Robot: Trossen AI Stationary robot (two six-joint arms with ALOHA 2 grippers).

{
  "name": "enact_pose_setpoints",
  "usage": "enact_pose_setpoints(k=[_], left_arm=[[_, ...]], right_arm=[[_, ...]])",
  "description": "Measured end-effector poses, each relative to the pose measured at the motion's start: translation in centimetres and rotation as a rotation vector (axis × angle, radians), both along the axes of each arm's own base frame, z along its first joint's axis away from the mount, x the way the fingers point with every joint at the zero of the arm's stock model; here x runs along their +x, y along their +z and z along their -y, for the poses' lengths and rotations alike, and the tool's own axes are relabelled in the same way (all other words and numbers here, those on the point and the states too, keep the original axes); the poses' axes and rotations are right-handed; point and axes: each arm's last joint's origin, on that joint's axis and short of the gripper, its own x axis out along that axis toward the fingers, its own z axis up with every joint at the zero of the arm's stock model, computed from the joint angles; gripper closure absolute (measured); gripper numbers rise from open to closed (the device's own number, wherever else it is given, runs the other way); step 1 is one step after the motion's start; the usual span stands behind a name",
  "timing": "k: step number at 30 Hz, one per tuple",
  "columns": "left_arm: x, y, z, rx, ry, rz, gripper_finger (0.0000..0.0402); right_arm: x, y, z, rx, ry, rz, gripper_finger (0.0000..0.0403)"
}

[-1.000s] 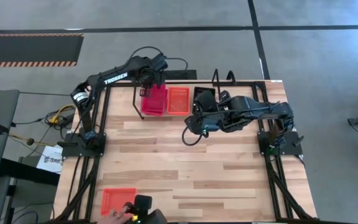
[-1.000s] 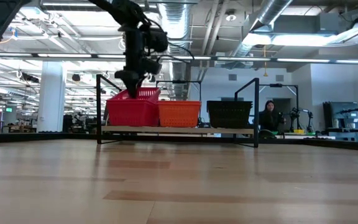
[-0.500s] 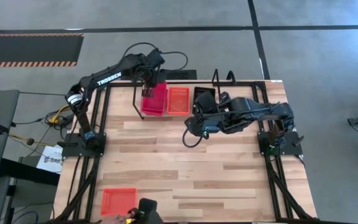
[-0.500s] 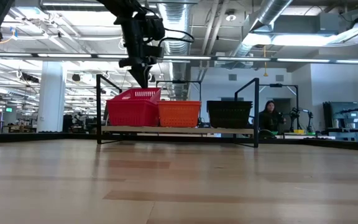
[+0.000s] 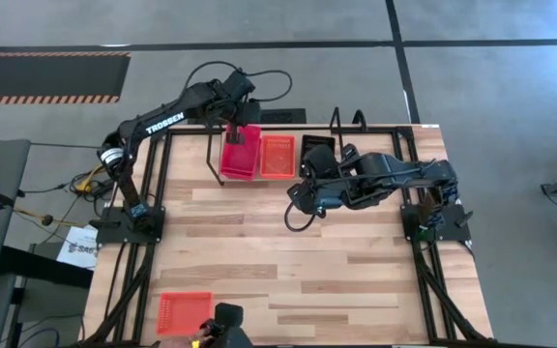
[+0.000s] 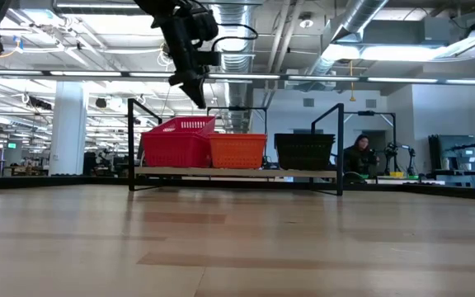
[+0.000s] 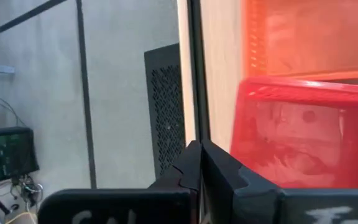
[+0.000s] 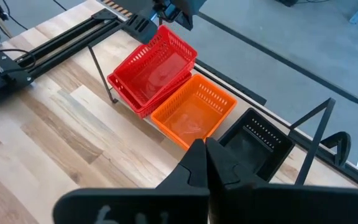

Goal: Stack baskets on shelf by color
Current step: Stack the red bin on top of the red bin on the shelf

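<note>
Left tool (image 6: 196, 92) hangs closed and empty above the red baskets (image 5: 240, 153), at about 11 o'clock on the table (image 5: 288, 261) from overhead. Level view gives what the overhead cannot: clear air between its tip and the top red basket, which sits tilted on the stack. Right wrist view confirms the tilt; upper basket skewed over the lower ones.

Shelf (image 6: 237, 172) along the table's 12 o'clock edge. On it, left to right from overhead: red stack, orange baskets (image 5: 278, 155), black baskets (image 5: 317, 150), each just beside the next. Left wrist view shows the red top rim close under its shut fingers (image 7: 197, 171), orange beyond.

Right tool (image 8: 205, 155) closed, holding nothing, parked above the table near centre, facing the shelf.

Lone orange basket (image 5: 184, 312) at 7 o'clock near the front edge, well apart from the shelf; a person's hand (image 5: 204, 335) just beside it. Only overhead shows this.

Table is pale wood planks. Room: grey floor, open ceiling ducts, seated person (image 6: 357, 154) far behind.
</note>
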Motion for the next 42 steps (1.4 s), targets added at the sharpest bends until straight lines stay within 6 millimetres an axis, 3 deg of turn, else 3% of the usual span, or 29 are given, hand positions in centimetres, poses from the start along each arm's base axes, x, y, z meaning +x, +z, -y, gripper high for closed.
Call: enact_pose_setpoints(k=[13,19,24,28,32,37,42], left_arm=[[-1.0,-3.7,-0.5,-0.124,0.031,-0.050,0.0401],[-0.8,-3.7,-0.6,-0.120,0.043,-0.014,0.0401],[-0.6,-1.3,-0.3,-0.068,0.130,0.050,0.0401],[-1.0,0.7,2.4,-0.199,0.105,0.057,0.0401],[-1.8,0.7,6.6,-0.417,0.063,-0.039,0.0401],[-1.4,-1.8,10.8,-0.466,-0.029,-0.170,0.0401],[-1.1,-5.1,12.7,-0.481,-0.044,-0.240,0.0401]], right_arm=[[0.0,0.1,-0.3,0.003,0.007,0.014,0.0402],[0.2,0.1,-0.4,0.008,0.008,0.032,0.0402],[0.2,0.1,-0.4,0.006,0.010,0.030,0.0402],[0.1,0.1,-0.5,0.001,0.019,0.016,0.0402],[-0.2,0.0,-0.8,-0.005,0.027,-0.011,0.0402],[-0.2,0.0,-0.9,-0.006,0.035,-0.013,0.0402],[-0.3,0.0,-1.2,-0.018,0.055,-0.028,0.0402]])
